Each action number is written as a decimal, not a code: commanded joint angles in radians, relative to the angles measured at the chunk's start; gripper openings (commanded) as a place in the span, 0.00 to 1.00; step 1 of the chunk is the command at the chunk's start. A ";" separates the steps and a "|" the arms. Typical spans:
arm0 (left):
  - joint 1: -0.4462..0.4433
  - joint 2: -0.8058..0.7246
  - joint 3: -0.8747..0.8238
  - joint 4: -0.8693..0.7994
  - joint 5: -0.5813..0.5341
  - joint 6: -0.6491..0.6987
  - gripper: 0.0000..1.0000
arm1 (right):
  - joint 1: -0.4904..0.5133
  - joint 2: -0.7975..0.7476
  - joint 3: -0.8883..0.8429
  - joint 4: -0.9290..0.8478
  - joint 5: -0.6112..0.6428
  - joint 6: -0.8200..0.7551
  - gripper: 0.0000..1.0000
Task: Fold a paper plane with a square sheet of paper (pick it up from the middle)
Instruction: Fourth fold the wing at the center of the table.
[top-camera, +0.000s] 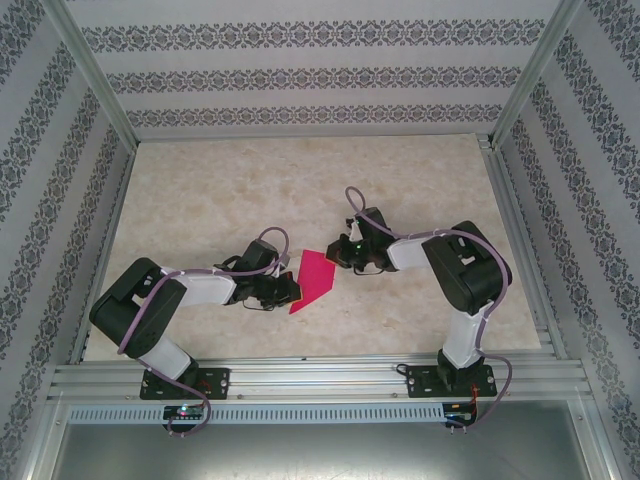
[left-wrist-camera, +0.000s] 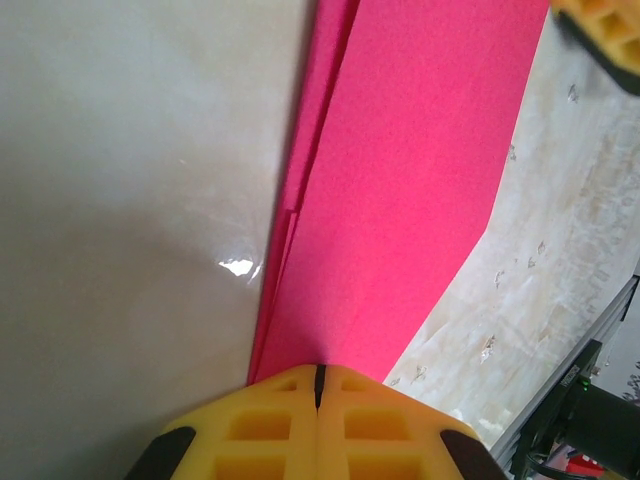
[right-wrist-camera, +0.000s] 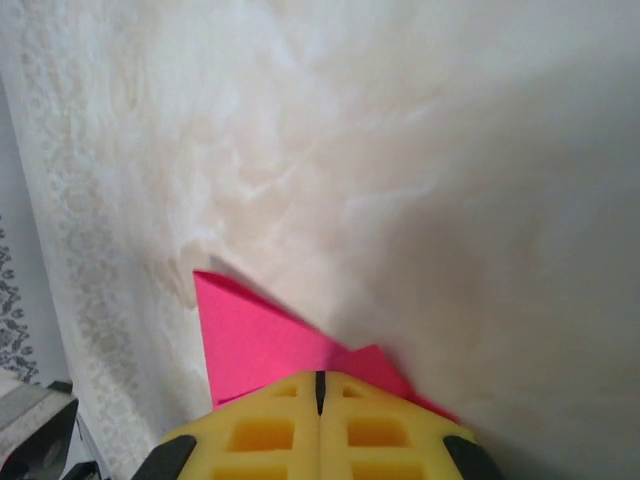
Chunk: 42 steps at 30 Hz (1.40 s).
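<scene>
The square sheet of paper (top-camera: 314, 279) is magenta-pink, folded narrower with layered edges and one slanted end, and sits between the two arms near the table's middle. My left gripper (top-camera: 291, 290) is shut on its near-left end; in the left wrist view the paper (left-wrist-camera: 400, 200) runs out from the closed yellow fingertips (left-wrist-camera: 319, 372). My right gripper (top-camera: 339, 257) is shut on the far-right end. In the right wrist view a pointed pink corner (right-wrist-camera: 245, 335) sticks out past the closed tips (right-wrist-camera: 320, 378). Whether the paper touches the table I cannot tell.
The marble-patterned table (top-camera: 250, 190) stretches free behind and beside the arms. Patterned walls (top-camera: 300, 70) close in three sides. An aluminium rail (top-camera: 320, 375) runs along the near edge. The right gripper's yellow finger (left-wrist-camera: 600, 30) shows at the left wrist view's top right corner.
</scene>
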 joint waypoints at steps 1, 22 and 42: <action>-0.009 0.043 -0.079 -0.253 -0.141 0.030 0.00 | -0.063 0.044 0.005 -0.041 0.106 -0.047 0.02; -0.009 0.034 -0.045 -0.288 -0.150 0.051 0.00 | 0.209 -0.097 0.061 -0.127 0.109 0.005 0.02; -0.009 0.034 -0.067 -0.280 -0.145 0.054 0.00 | -0.036 0.010 0.073 -0.116 0.109 -0.096 0.04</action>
